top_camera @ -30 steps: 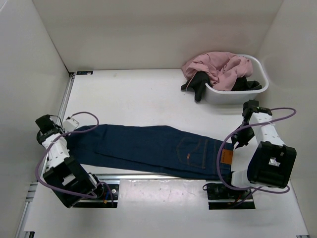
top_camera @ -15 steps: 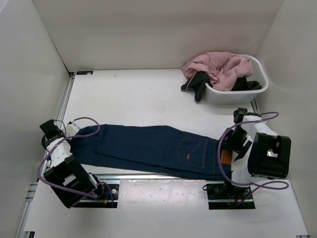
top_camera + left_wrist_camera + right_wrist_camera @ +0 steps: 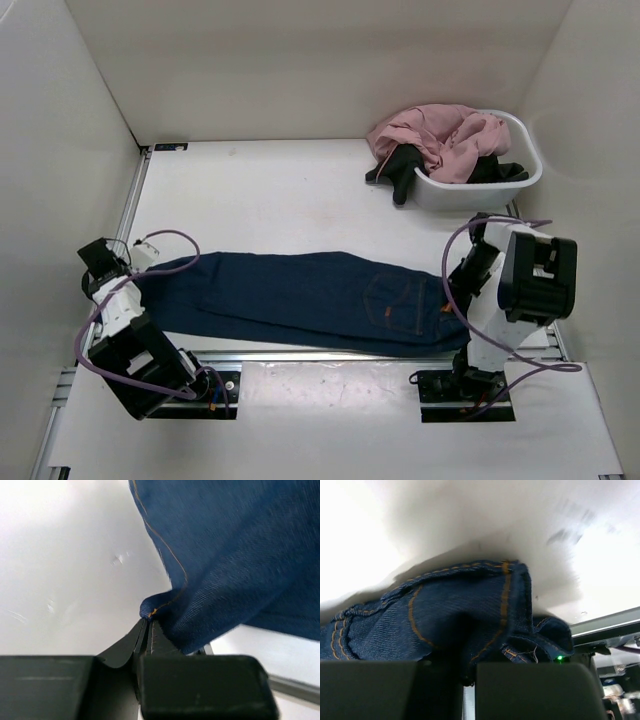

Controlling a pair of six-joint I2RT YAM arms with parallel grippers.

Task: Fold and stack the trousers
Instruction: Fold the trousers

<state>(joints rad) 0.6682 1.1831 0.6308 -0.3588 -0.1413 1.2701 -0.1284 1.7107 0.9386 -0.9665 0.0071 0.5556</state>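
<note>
The dark navy jeans (image 3: pixel 300 295) lie stretched left to right across the near part of the table, the orange-stitched back pocket (image 3: pixel 398 300) facing up near the right end. My left gripper (image 3: pixel 128 272) is shut on the leg hem at the left end; in the left wrist view the hem (image 3: pixel 150 611) is pinched between the closed black fingers. My right gripper (image 3: pixel 462 283) is shut on the waistband at the right end; in the right wrist view the waistband (image 3: pixel 505 600) bunches over the fingers. The tan patch is hidden.
A white basket (image 3: pixel 470 190) stands at the back right, holding a pink garment (image 3: pixel 440 135) and a black garment (image 3: pixel 400 170) that hangs over its rim. White walls close in the table on three sides. A metal rail (image 3: pixel 320 355) runs along the near edge.
My right arm has swung in toward the waistband and closed on it, bunching that end, so the tan patch no longer shows. My left gripper has stayed shut on the leg hem.
</note>
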